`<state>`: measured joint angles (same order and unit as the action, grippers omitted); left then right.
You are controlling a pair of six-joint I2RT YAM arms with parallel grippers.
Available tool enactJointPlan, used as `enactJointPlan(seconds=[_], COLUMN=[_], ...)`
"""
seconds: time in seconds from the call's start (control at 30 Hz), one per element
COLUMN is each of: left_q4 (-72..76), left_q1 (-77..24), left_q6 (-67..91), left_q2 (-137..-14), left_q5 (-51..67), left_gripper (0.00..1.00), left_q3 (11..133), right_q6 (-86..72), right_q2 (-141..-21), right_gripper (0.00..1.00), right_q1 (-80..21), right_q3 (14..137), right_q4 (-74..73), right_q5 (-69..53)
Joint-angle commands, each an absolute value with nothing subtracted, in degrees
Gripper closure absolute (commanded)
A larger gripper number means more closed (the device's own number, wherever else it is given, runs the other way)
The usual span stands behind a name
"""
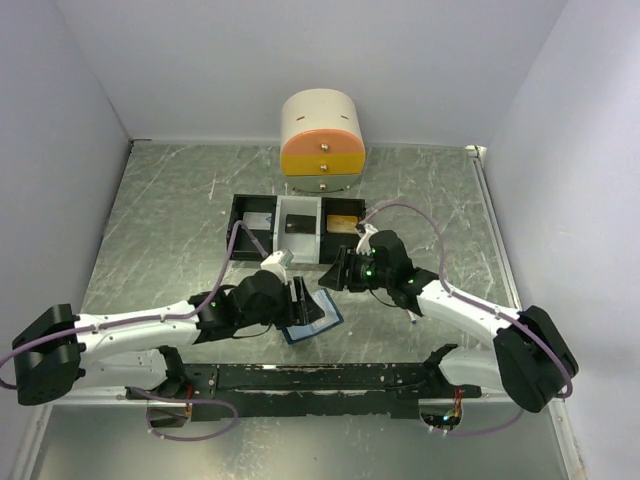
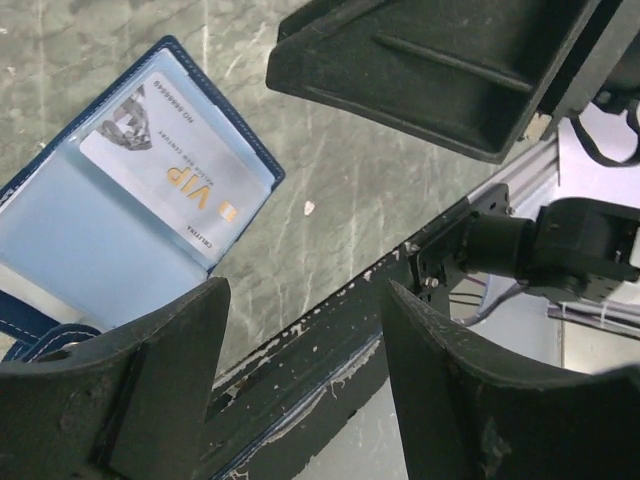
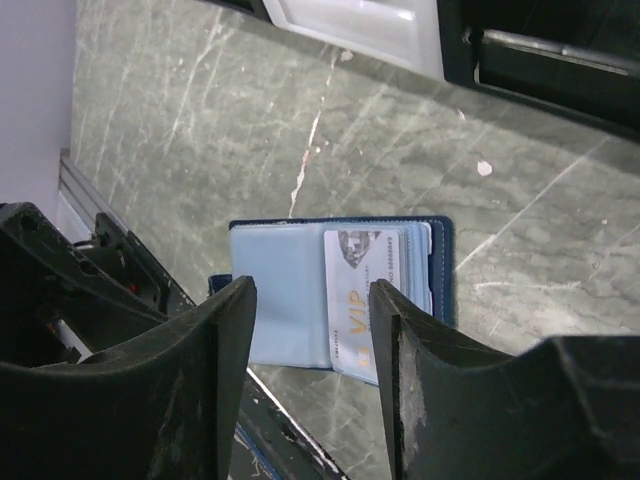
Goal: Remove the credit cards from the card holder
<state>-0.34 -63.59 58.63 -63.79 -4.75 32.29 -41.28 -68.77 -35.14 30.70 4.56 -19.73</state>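
The card holder [image 1: 318,320] lies open on the table near the front edge, light blue inside with a dark blue edge. It shows in the left wrist view [image 2: 70,235] and the right wrist view [image 3: 280,290]. A white credit card marked VIP [image 2: 175,165] sits in its pocket, sticking out a little past the edge [image 3: 358,305]. My left gripper [image 1: 301,300] is open and empty above the holder [image 2: 300,385]. My right gripper [image 1: 335,272] is open and empty, hovering above and behind the holder [image 3: 312,370]. A tan-gold card [image 1: 343,222] lies in the tray.
A black-and-white three-compartment tray [image 1: 237,228] stands behind the grippers; its edge shows in the right wrist view [image 3: 350,20]. A cream and orange drawer unit [image 1: 322,145] stands at the back. The black rail [image 1: 330,378] runs along the table's front edge.
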Motion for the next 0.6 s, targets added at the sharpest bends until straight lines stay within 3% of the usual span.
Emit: enactJointPlan(seconds=[0.0, 0.17, 0.57], left_q4=[1.99, 7.75, 4.26], left_q1=[-64.6, -64.7, -64.77], left_q6=[62.55, 64.09, 70.34], left_q2=[-65.63, -68.59, -78.07], left_q5=[-11.31, -11.24, -13.87], left_gripper=[0.28, 0.3, 0.38], left_q3=[31.46, 28.59, 29.72], right_q6=[-42.73, -44.4, -44.84], right_q2=[-71.05, -73.58, -76.67], right_gripper=[0.51, 0.56, 0.66], right_q1=[-36.08, -36.81, -38.33], right_q3=[29.56, 28.47, 27.13], right_q4=[3.47, 5.36, 5.68], right_q5=[-18.08, -19.12, -18.51])
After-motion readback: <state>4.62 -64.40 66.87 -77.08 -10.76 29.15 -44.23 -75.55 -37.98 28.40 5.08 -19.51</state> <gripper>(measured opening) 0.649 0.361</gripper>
